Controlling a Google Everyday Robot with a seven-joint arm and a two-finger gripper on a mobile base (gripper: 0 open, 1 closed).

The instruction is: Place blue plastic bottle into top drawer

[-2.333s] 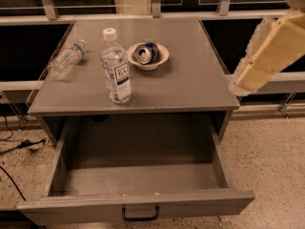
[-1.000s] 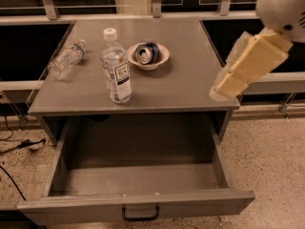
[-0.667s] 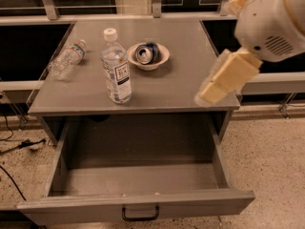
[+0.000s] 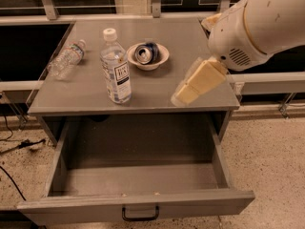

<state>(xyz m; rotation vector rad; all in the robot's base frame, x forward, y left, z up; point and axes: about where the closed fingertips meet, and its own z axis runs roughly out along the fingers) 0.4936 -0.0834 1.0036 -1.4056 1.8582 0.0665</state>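
Gripper (image 4: 182, 96) hangs over the right front part of the cabinet top (image 4: 90, 92), just inside the front edge, tip angled down-left; nothing in it that I can see, and it's spread wide open. The white arm housing (image 4: 257, 25) sits up and to the right of it, covering the back right corner of the top. Blue plastic bottle (image 4: 116, 67) stands upright on the top, to the left of the gripper and apart from it, white cap on, label facing the camera. Small bowl (image 4: 162, 58) with a can (image 4: 144, 53) lying in it sits beyond the gripper and a bit left, just beside the bottle. Crinkled clear bottle (image 4: 66, 58) lies on its side far left of the gripper, near the left edge. Top drawer (image 4: 138, 205) is pulled open below and in front of the gripper, black handle (image 4: 140, 215) centred on its front panel.
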